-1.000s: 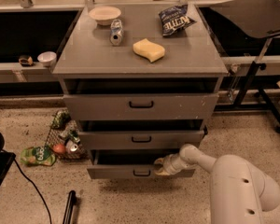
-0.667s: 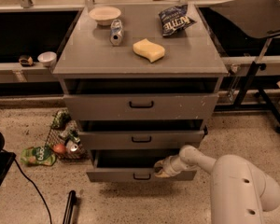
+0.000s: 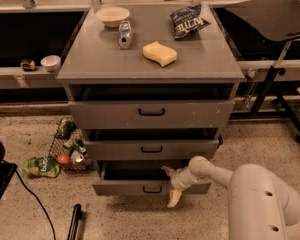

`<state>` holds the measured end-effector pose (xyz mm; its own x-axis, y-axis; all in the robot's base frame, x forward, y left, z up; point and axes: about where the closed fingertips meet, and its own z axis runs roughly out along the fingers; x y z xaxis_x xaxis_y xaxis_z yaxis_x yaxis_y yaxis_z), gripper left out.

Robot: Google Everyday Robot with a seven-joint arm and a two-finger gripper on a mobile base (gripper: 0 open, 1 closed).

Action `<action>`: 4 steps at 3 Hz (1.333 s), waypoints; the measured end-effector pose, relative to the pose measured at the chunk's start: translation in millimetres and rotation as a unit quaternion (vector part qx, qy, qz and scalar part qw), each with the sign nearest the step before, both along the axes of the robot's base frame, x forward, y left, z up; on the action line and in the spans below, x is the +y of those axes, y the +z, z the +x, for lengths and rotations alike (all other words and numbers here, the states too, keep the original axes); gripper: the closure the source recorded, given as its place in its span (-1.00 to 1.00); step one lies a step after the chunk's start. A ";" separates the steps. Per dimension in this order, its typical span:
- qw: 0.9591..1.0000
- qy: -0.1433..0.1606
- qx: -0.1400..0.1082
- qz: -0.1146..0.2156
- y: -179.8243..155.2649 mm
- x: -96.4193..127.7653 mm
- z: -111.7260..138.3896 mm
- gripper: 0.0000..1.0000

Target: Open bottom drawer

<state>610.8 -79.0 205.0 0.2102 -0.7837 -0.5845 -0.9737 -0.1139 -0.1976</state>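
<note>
Sitting low centre of the frame, the bottom drawer (image 3: 121, 188) is pulled partway out. Tool (image 3: 169, 185) is at its front, just right of the handle (image 3: 151, 189), fingers (image 3: 173, 198) spread wide, gripping nothing.

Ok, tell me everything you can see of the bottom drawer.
The bottom drawer is the grey cabinet's lowest: a shallow flat grey front, metal by its look, with a small black loop handle in the middle. It stands pulled partly out, level, its inside dark. The gripper is at its right part, fingers open, one above the front's edge and one below; contact cannot be told.
</note>
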 end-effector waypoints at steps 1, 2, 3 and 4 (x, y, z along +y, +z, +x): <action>0.999 -0.004 0.019 -0.027 -8.9 -4.3 -11.8 -1.00; 0.997 -0.012 0.048 -0.064 -19.9 -13.9 -33.0 -1.00; 0.995 -0.013 0.070 -0.075 -27.6 -17.2 -54.0 -0.63; 0.994 -0.002 0.075 -0.076 -25.4 -12.9 -66.4 -0.16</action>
